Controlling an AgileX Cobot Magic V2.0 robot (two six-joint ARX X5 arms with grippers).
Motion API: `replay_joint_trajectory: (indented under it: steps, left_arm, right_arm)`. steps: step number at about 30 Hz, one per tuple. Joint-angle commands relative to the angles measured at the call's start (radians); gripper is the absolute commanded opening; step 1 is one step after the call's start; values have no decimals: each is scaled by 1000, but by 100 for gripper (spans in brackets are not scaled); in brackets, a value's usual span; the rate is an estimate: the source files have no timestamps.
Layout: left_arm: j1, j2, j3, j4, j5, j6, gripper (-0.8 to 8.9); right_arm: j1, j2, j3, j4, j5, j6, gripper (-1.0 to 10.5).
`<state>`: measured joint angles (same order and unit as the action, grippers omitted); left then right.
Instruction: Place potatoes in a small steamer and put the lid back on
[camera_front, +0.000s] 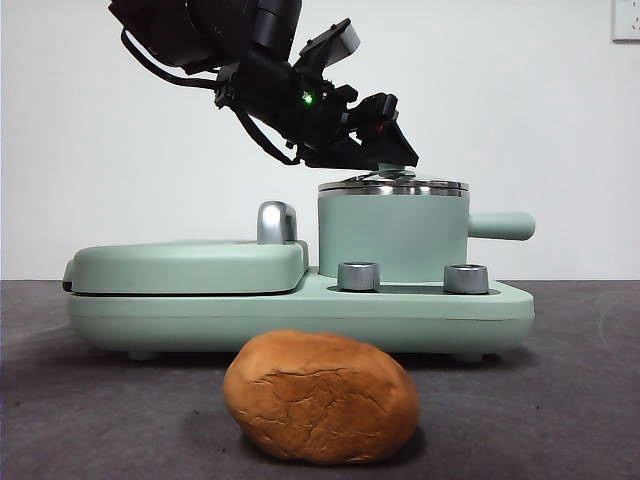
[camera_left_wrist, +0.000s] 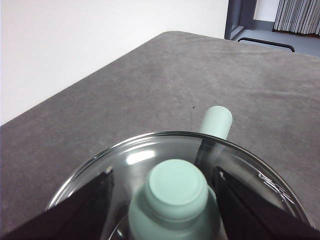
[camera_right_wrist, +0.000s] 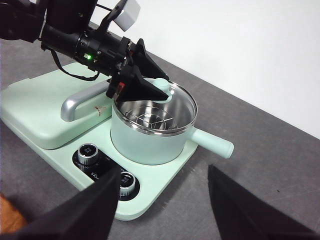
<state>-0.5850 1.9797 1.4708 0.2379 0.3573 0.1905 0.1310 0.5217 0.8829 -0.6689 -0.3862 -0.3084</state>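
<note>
The orange-brown bread roll lies on the table in front of the appliance; its edge shows in the right wrist view. The small mint-green steamer stands on the base with its side handle pointing right. The glass lid sits on or just above the steamer's rim, slightly tilted. My left gripper is partly open around the lid's green knob from above. My right gripper is open and empty, hovering in front of the appliance.
The flat mint-green griddle with its chrome handle fills the left half of the base. Two steel dials sit in front of the steamer. Grey table stretches to the right of the steamer.
</note>
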Motion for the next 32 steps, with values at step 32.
replay_joint_trajectory:
  steps: [32]
  left_arm:
    - [-7,20,79,14,-2,-18,14]
  right_arm:
    - [4,6,15,10,2,14,277]
